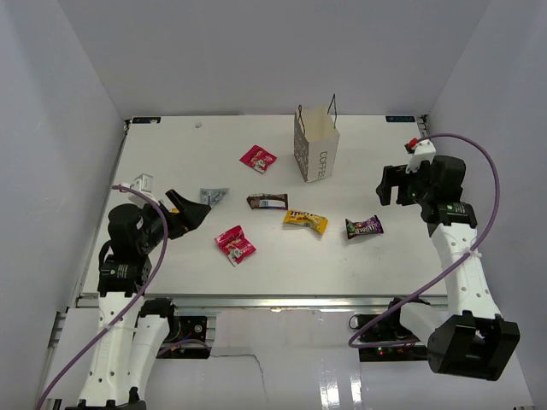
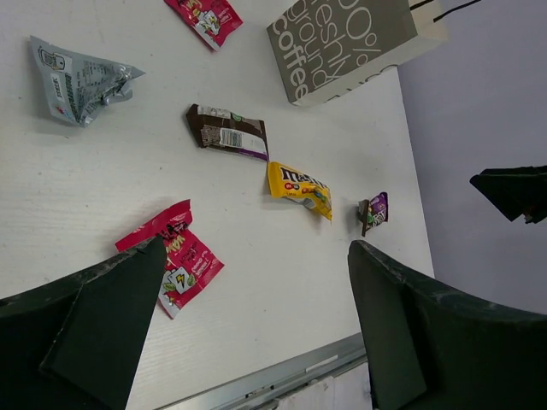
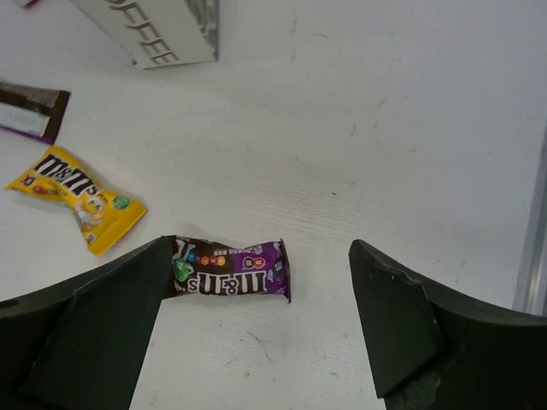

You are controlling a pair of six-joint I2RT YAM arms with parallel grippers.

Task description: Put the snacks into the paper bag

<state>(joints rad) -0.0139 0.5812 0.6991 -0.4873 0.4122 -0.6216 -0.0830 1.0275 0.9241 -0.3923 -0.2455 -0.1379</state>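
Note:
The white paper bag (image 1: 316, 145) stands upright at the back middle of the table. Six packets lie flat in front of it: a pink-red one (image 1: 257, 158) left of the bag, a silver-grey one (image 1: 214, 196), a dark brown bar (image 1: 267, 202), a yellow one (image 1: 305, 221), a dark purple one (image 1: 364, 226) and a second pink-red one (image 1: 234, 244). My left gripper (image 1: 192, 209) is open and empty, between the silver-grey and near pink-red (image 2: 175, 260) packets. My right gripper (image 1: 400, 184) is open and empty above the table, just right of the purple packet (image 3: 231, 269).
The table's metal front edge (image 2: 282, 376) runs close below the left gripper. White walls enclose the table at left, right and back. A small white camera (image 1: 141, 182) sits on the left arm's wrist.

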